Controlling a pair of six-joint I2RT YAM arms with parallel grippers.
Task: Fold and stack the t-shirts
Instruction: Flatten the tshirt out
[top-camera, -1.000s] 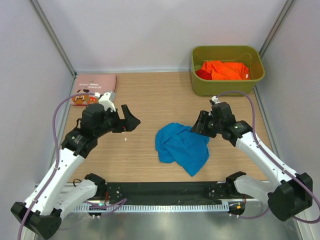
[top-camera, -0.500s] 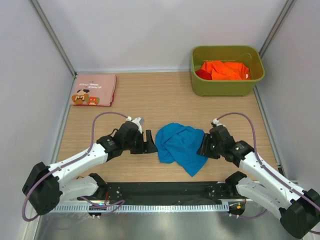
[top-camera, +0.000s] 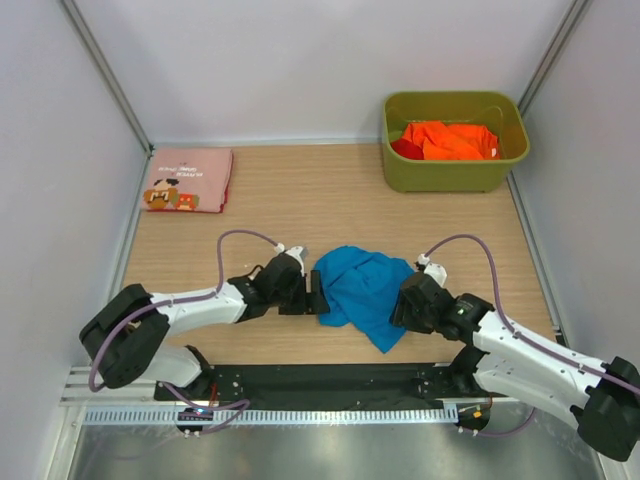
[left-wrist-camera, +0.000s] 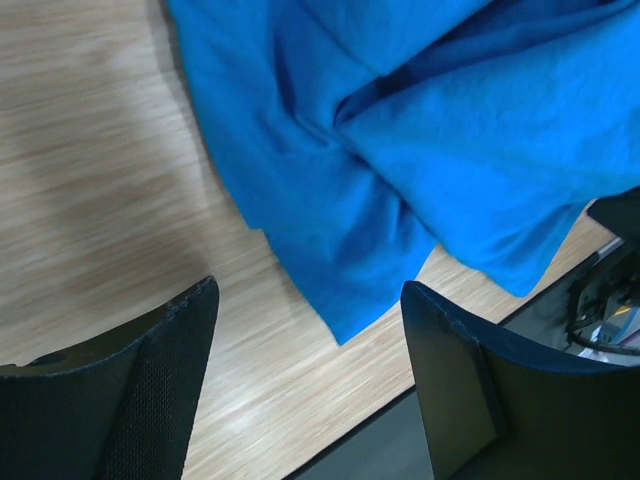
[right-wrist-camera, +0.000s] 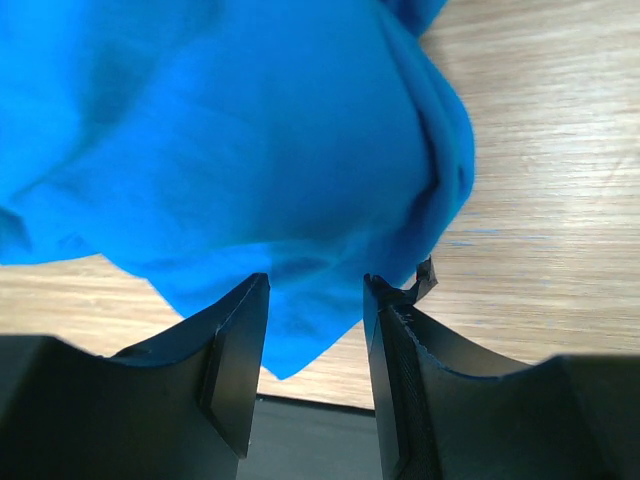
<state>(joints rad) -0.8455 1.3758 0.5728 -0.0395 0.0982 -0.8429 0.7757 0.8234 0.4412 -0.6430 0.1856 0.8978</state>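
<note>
A crumpled bright blue t-shirt lies in the middle of the wooden table. My left gripper sits low at the shirt's left edge. In the left wrist view this gripper is open, and a pointed corner of the blue t-shirt reaches just between its fingers. My right gripper is at the shirt's right edge. The right wrist view shows that gripper open, its two fingers straddling a hanging fold of the blue t-shirt without pinching it. A folded pink t-shirt with brown print lies at the back left.
An olive-green bin stands at the back right, holding an orange t-shirt and a red one. A black strip runs along the table's near edge, close in front of both grippers. Side walls close in the table.
Both arms have come down and toward the near edge from raised positions to the blue shirt's left and right edges. The left jaws have narrowed a little.
</note>
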